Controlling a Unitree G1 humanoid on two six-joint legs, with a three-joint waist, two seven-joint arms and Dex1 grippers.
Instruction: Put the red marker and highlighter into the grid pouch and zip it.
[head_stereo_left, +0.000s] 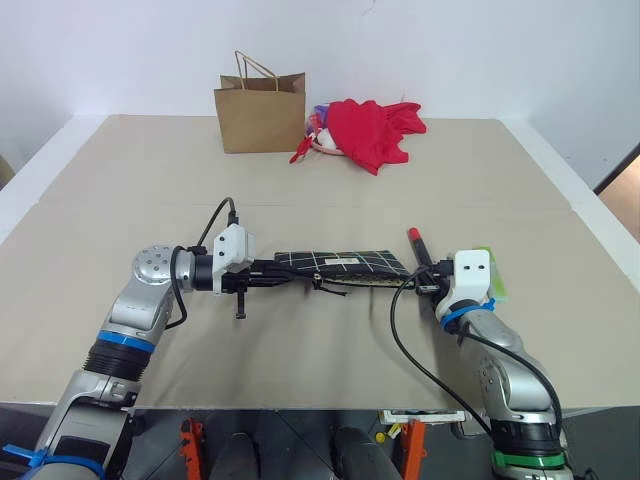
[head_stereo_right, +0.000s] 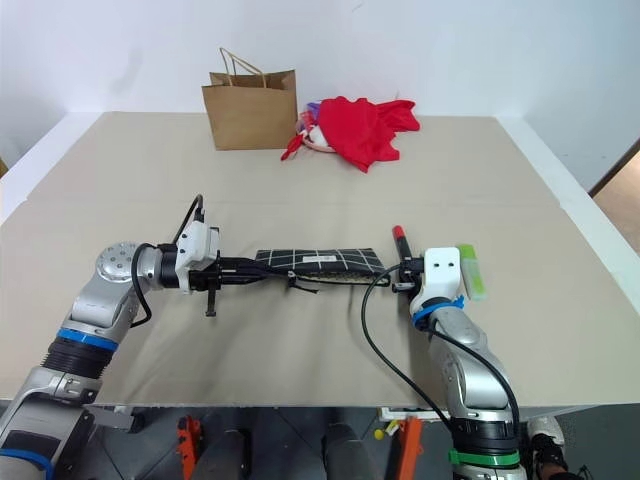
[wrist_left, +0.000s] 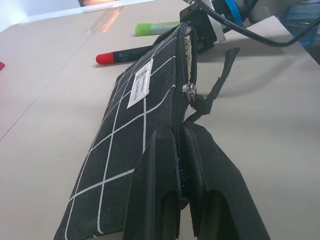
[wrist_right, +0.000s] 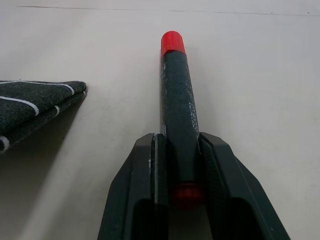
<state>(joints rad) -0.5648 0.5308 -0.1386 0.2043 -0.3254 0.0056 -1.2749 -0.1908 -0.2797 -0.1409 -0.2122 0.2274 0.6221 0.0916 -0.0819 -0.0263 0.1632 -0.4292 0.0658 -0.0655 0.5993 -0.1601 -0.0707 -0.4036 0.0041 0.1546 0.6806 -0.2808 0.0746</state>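
The grid pouch (head_stereo_left: 345, 263) is held up above mid-table, black with white lines, its zipper edge turned up. My left gripper (head_stereo_left: 280, 268) is shut on the pouch's left end, its fingers (wrist_left: 155, 165) pinching the zipper edge below the pull (wrist_left: 190, 92). Just right of the pouch's other end, the red marker (wrist_right: 176, 100) lies on the table, its red tip pointing away. My right gripper (wrist_right: 176, 140) is shut on the marker's near end, with one finger on each side. The light-green highlighter (head_stereo_right: 472, 270) lies on the table beside my right wrist, on its right.
At the far side of the table stand a brown paper bag (head_stereo_left: 260, 112) and a red cloth bundle (head_stereo_left: 375, 130). A black strap (wrist_left: 222, 80) hangs from the pouch's zipper. The beige table (head_stereo_left: 300, 340) spreads wide around both arms.
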